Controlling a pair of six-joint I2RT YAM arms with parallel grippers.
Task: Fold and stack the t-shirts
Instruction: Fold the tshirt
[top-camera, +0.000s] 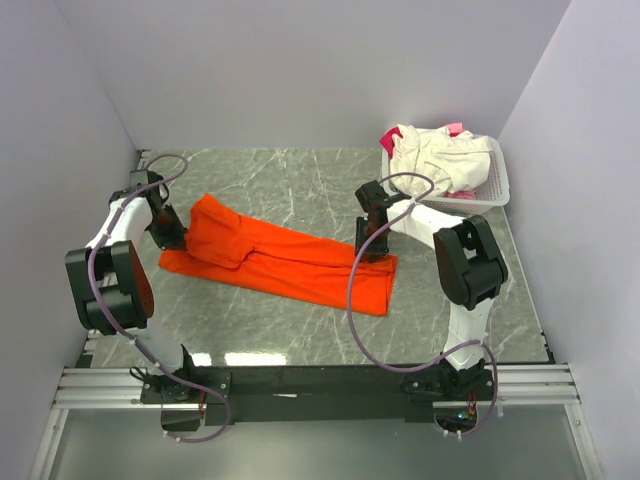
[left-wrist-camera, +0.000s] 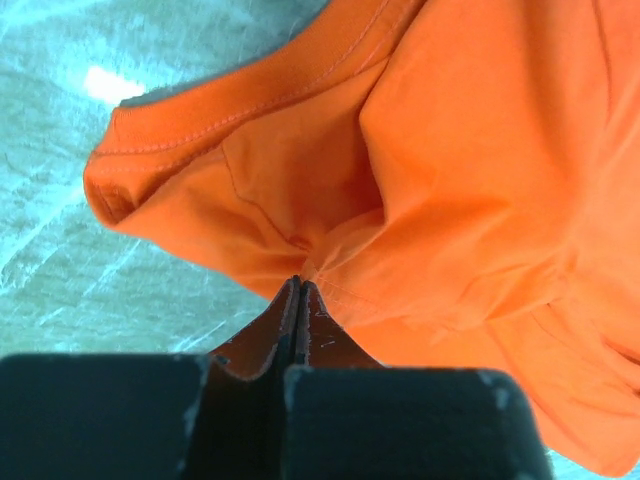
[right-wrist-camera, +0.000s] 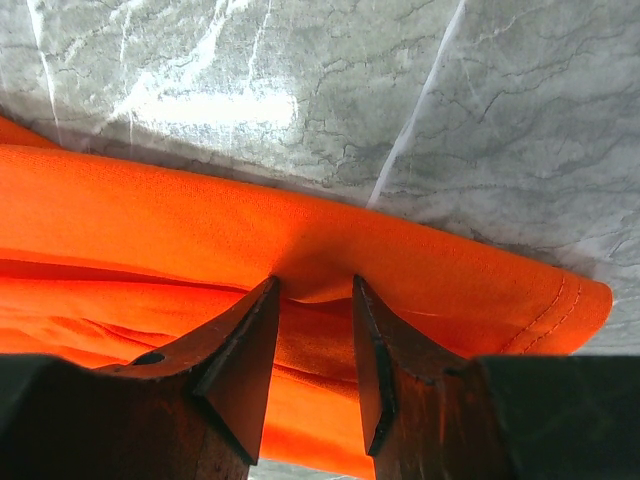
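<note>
The left gripper (left-wrist-camera: 298, 287) has its jaws closed on a pinch of the orange t-shirt (left-wrist-camera: 470, 180), beside a stitched seam. The right gripper (right-wrist-camera: 315, 292) is partly open, its tips pressing on the folded edge at the other end. The shirt lies as a long folded band on the table (top-camera: 300, 180) between the arms; it seems light and limp, so a hold at hems or corners, through all layers, is probably safest.

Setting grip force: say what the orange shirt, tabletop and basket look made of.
Orange shirt: soft matte cloth, likely cotton knit; stitched hem, folds.
Tabletop: glossy grey marble look, veined with glare; possibly printed.
Basket: white plastic, seemingly; slatted rigid walls.
</note>
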